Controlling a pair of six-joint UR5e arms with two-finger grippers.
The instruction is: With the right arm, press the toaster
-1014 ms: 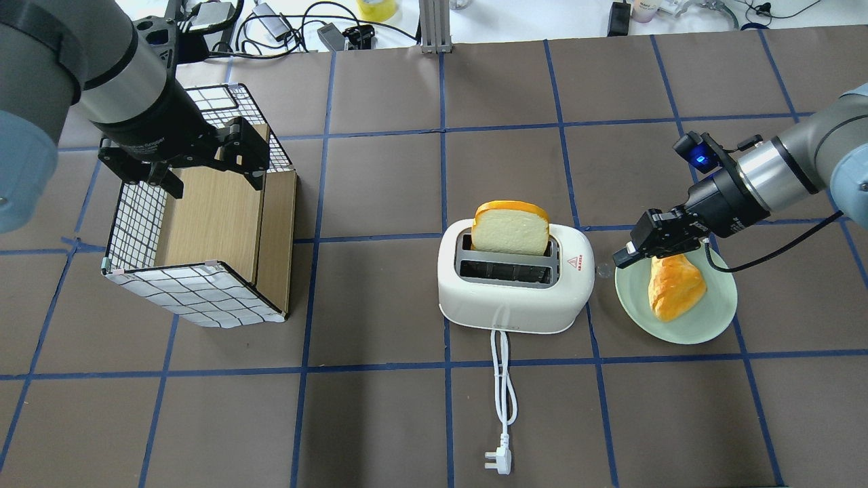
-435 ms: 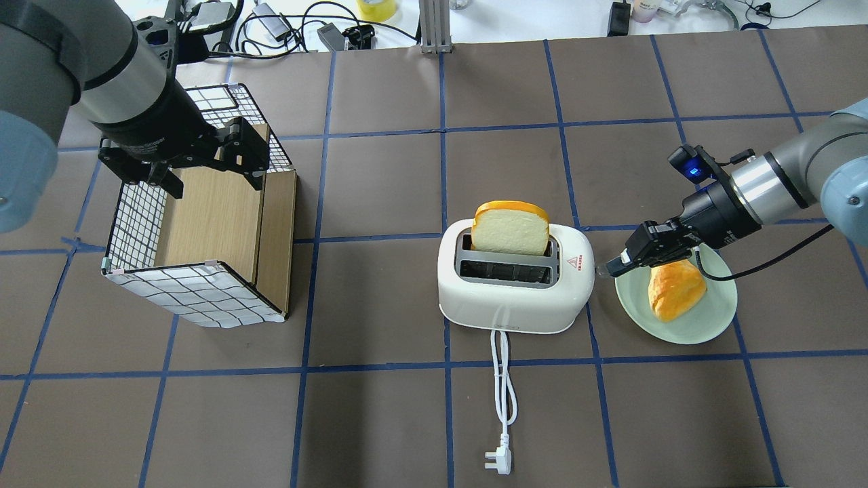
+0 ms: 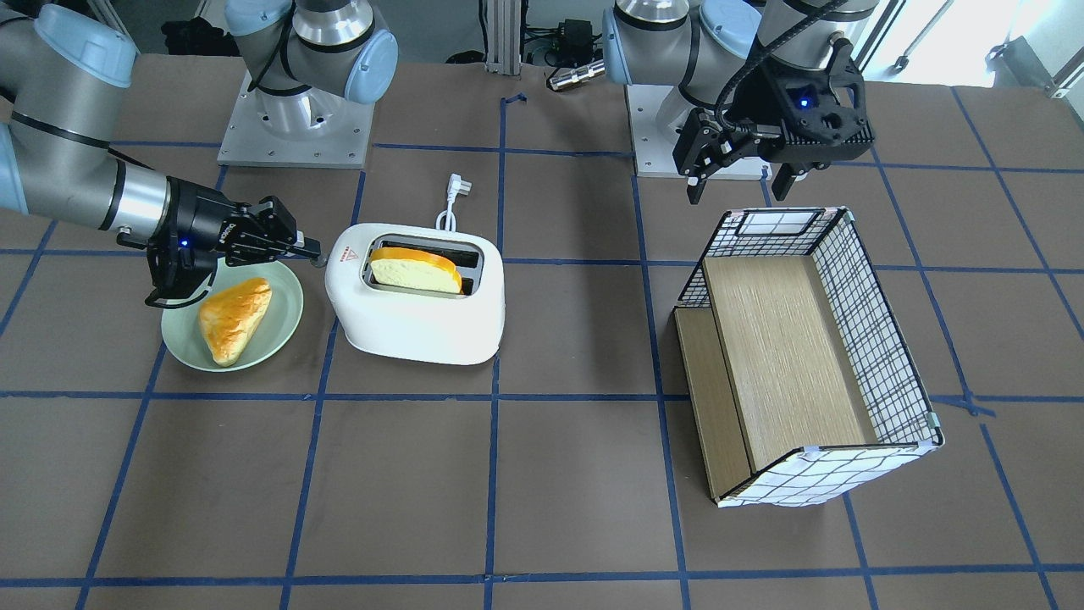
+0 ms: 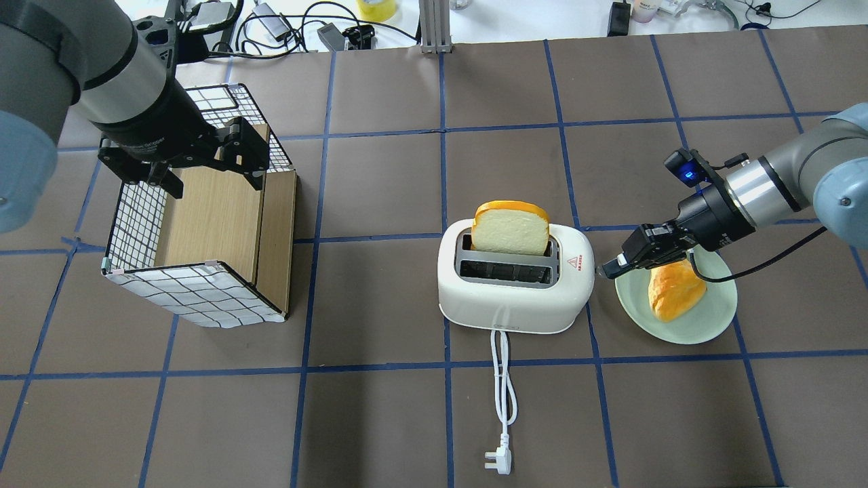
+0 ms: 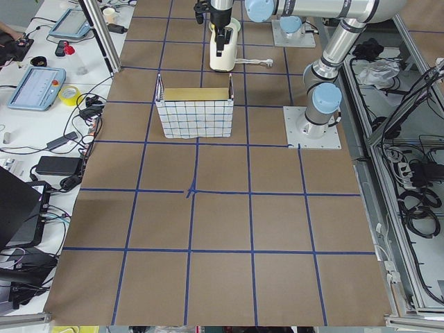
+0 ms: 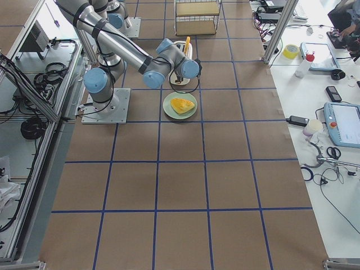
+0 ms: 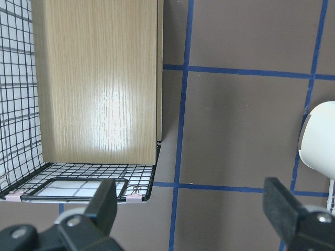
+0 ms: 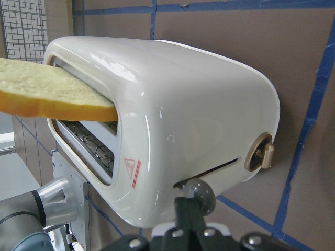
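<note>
Right gripper (image 4: 605, 271), fingers together, touches the side lever (image 8: 198, 192) of the toaster (image 4: 508, 305), plate (image 4: 708, 317) rim just beside

Plate (image 4: 685, 332) and toaster (image 4: 475, 298) hem the right pincer (image 4: 605, 271), apparently touching the lever (image 8: 199, 191).

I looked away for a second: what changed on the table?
The right gripper moved down slightly beside the toaster; its shut tip is now at the grey side lever. Nothing was grasped or released. Toaster, toast, pastry and the left gripper over the box stayed put.
</note>
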